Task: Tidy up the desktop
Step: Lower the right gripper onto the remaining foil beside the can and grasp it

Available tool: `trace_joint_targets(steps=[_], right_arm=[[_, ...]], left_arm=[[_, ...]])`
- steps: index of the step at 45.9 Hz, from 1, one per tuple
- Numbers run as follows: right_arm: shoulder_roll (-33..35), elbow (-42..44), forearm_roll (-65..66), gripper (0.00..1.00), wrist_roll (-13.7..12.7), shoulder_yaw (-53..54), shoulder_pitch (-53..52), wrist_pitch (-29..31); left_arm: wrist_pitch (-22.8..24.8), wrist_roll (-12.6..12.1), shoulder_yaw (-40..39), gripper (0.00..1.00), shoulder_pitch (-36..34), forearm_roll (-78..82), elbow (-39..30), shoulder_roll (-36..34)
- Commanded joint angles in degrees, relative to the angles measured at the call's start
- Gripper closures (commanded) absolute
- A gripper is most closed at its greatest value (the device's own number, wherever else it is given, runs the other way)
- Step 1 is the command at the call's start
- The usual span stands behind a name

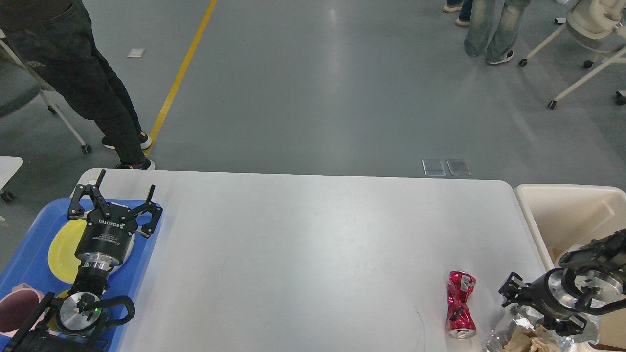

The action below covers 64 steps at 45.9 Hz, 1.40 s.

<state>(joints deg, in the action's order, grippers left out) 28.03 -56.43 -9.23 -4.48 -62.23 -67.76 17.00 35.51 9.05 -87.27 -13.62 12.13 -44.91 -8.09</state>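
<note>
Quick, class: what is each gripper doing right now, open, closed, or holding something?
Left gripper: jaws open, holding nothing, above the blue tray.
Right gripper: jaws partly open, nothing visibly held, low over the silver wrapper pile; whether they are closing cannot be told.

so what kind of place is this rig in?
Probably a lab or workshop floor, not a home: bare grey floor with a yellow line, rolling chairs, and people standing around a plain white desktop.

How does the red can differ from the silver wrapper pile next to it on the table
The red can is shiny red metal, crushed at its waist; the silver wrapper pile is crinkled silver film with brown paper in it. The can lies wholly on the desktop, apart from both grippers; the pile sits at the near right corner, cut by the picture's edge, directly under the right gripper. Both are crumpled litter on the desktop's right side.
</note>
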Motion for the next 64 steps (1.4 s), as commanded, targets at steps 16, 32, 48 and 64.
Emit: trace_joint_targets(steps=[16, 32, 48, 64], right_arm=[[-2.0, -0.1, 0.0, 1.0, -4.6, 2.6, 1.1, 0.6], [-2.7, -0.7, 0.2, 1.0, -13.5, 7.8, 1.3, -0.1], [-2.5, -0.7, 0.2, 1.0, -13.5, 9.1, 1.5, 0.1], [3.0, -9.5, 0.5, 1.0, -13.8, 2.7, -13.2, 12.8]], left_arm=[[0.0, 0.0, 0.0, 0.04, 0.0, 0.0, 0.0, 0.0], [0.0, 0.0, 0.0, 0.04, 0.0, 0.0, 0.0, 0.0], [0.0, 0.0, 0.0, 0.04, 0.0, 0.0, 0.0, 0.0], [0.0, -0.1, 0.0, 0.04, 0.0, 0.0, 0.0, 0.0]])
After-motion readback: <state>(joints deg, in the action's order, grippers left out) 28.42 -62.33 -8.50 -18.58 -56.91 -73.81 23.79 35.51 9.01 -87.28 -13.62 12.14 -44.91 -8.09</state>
